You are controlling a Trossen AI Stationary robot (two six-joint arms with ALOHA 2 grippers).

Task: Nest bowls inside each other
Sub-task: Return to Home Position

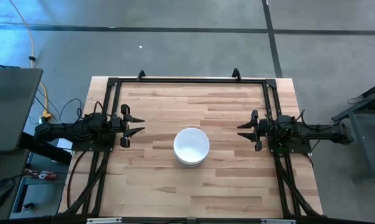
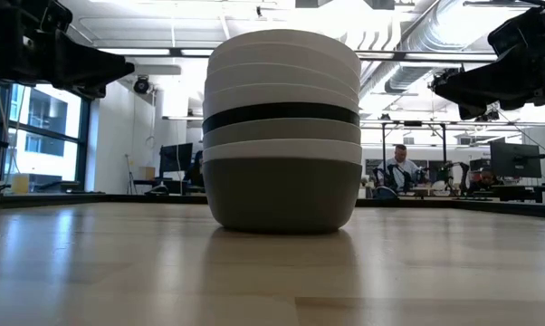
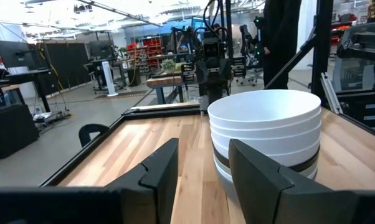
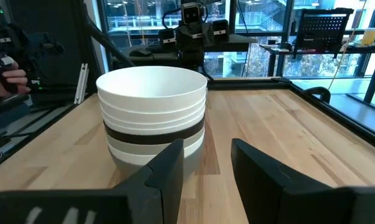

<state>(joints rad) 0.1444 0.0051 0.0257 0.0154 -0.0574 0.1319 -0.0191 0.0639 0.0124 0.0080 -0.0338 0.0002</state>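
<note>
Bowls [image 1: 192, 147] sit nested in one stack at the middle of the worktop [image 1: 231, 186]. I see none loose, so nesting looks done. My left gripper [image 1: 139, 125] and right gripper [image 1: 241, 132] hang open and empty near opposite side edges.

You are not getting any readable text here: no lettering, label, brand, number or sign is showing clearly enough to make out.

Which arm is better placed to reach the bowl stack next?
Neither clearly: left tool and right tool both sit open, about equally far from the stack, on opposite sides.
</note>
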